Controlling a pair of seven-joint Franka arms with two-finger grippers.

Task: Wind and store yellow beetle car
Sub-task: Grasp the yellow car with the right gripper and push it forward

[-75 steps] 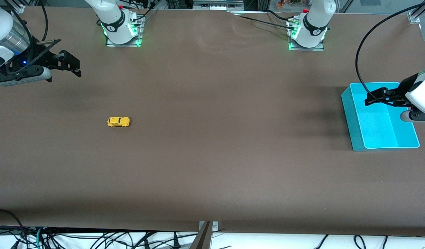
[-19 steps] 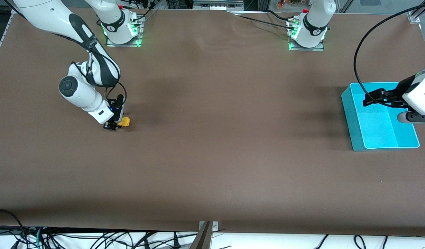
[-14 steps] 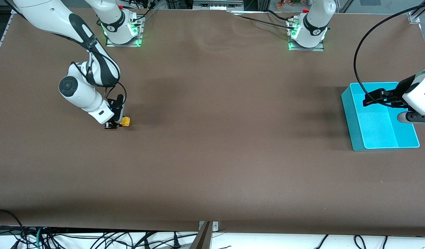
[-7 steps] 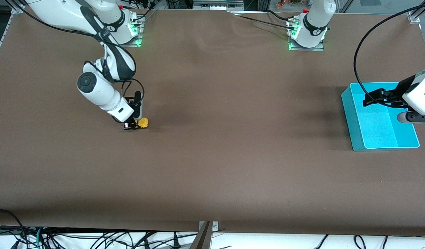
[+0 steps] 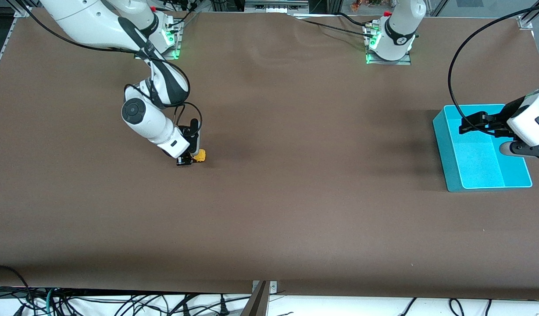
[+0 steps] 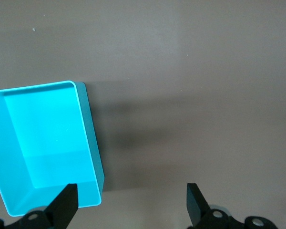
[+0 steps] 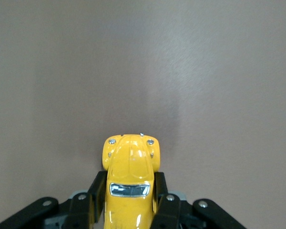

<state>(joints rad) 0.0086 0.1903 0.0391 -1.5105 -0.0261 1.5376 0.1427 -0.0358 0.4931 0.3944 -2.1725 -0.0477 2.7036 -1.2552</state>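
Note:
The yellow beetle car (image 5: 200,155) is tiny and bright yellow. It sits low on the brown table between the fingers of my right gripper (image 5: 191,159), which is shut on its sides. In the right wrist view the car (image 7: 130,179) points away from the wrist, its front end sticking out past the black fingers (image 7: 96,188). My left gripper (image 5: 471,123) is open and empty over the turquoise bin (image 5: 484,169) at the left arm's end of the table. The left wrist view shows the bin (image 6: 43,143) below its spread fingertips (image 6: 66,202).
The brown table (image 5: 295,197) stretches between the car and the bin. The arm bases (image 5: 155,39) stand at the table's back edge. Cables (image 5: 120,303) hang below the front edge.
My right gripper, shut on the car, has slid it along the table toward the left arm's end. The left arm has stayed over the bin.

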